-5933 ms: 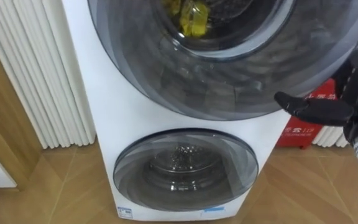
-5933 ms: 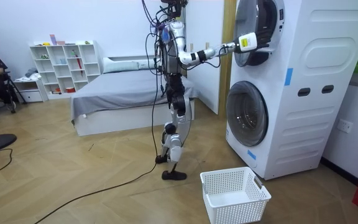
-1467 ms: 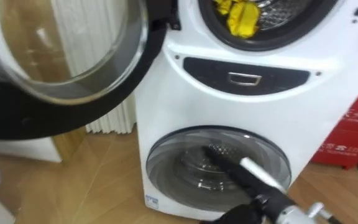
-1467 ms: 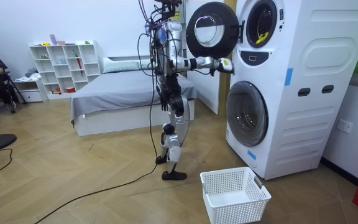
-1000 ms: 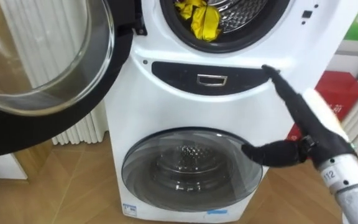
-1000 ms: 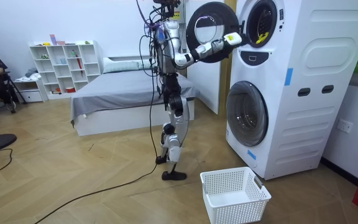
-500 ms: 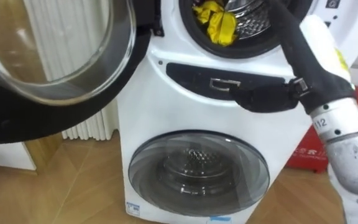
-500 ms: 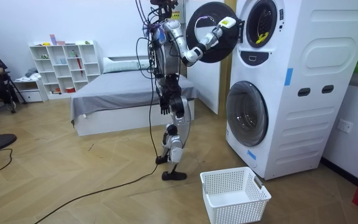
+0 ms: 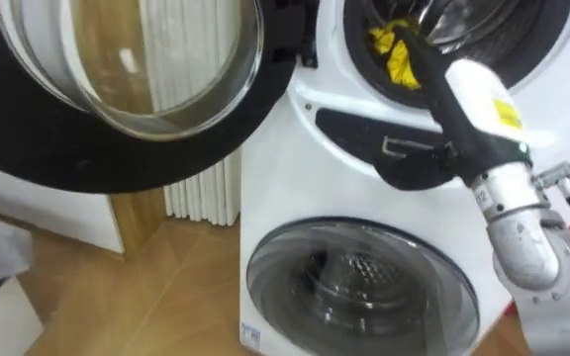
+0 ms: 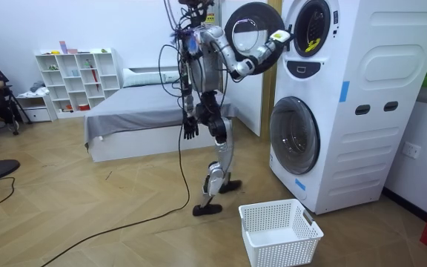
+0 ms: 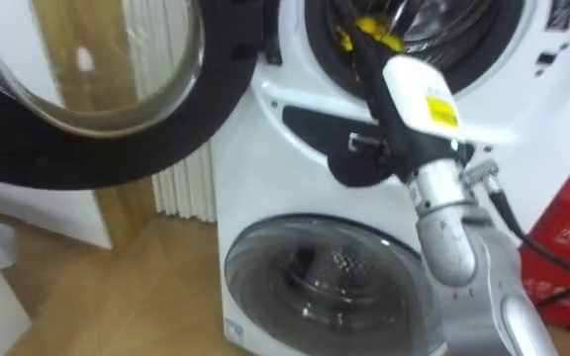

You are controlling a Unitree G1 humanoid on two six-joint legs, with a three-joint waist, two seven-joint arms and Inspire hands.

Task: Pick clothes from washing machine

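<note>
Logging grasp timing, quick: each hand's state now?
Right hand: open, reaching the crumpled yellow cloth in the steel drum.
Left hand: at its side, open.

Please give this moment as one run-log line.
step: reach into upper drum | upper door: open | right hand: open, reaching at yellow cloth, no grip | left hand: hangs at side
</note>
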